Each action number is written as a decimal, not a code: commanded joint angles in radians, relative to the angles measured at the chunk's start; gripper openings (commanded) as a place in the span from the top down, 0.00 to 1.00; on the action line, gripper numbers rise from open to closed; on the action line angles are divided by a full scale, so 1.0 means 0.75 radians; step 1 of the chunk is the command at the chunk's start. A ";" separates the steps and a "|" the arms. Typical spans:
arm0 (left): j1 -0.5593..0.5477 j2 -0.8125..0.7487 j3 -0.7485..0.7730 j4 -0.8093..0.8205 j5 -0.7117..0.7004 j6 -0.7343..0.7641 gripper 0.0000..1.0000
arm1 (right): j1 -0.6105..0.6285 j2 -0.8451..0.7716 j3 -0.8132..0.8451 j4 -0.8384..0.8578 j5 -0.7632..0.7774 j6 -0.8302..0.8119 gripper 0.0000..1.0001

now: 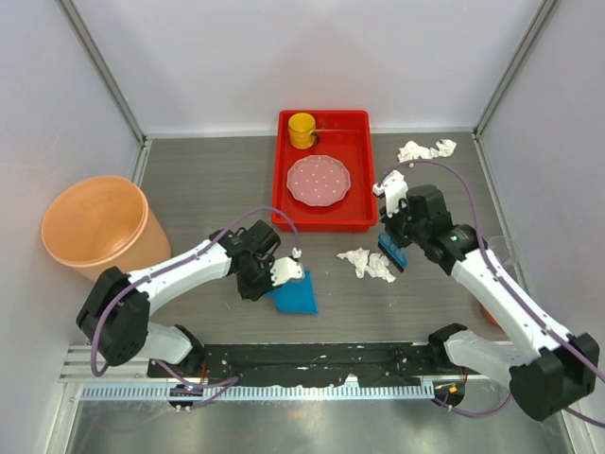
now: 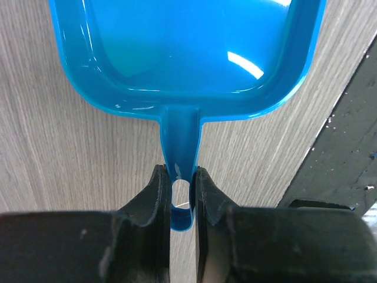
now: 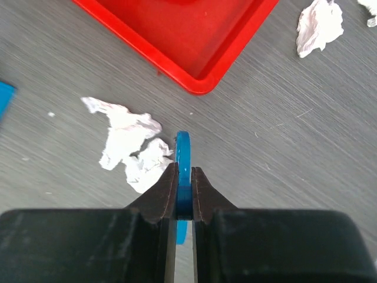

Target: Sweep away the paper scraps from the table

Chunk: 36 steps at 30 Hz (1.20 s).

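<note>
A cluster of white paper scraps (image 1: 367, 264) lies on the grey table (image 1: 208, 180) in front of the red tray; it also shows in the right wrist view (image 3: 126, 147). More scraps (image 1: 425, 149) lie at the back right, one of them in the right wrist view (image 3: 320, 26). My left gripper (image 1: 280, 274) is shut on the handle of a blue dustpan (image 1: 295, 295), which rests on the table; the handle sits between the jaws (image 2: 180, 174), the pan (image 2: 188, 53) ahead. My right gripper (image 1: 392, 253) is shut on a thin blue brush (image 3: 183, 153), just right of the near scraps (image 3: 184, 171).
A red tray (image 1: 361, 180) at the back middle holds a pink dotted plate (image 1: 319, 180) and a yellow cup (image 1: 302, 130). An orange bucket (image 1: 95, 227) stands at the left. A black rail (image 1: 312, 359) runs along the near edge.
</note>
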 commanded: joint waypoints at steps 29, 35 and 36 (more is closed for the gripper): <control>-0.203 0.609 0.491 0.314 -0.350 0.143 1.00 | 0.039 -0.118 -0.177 0.170 0.335 0.990 0.99; -0.256 0.697 0.579 0.322 -0.338 0.103 1.00 | 0.152 -0.188 -0.183 0.242 0.315 1.070 0.99; -0.256 0.705 0.603 0.331 -0.324 0.094 1.00 | 0.168 -0.202 -0.183 0.252 0.317 1.072 0.99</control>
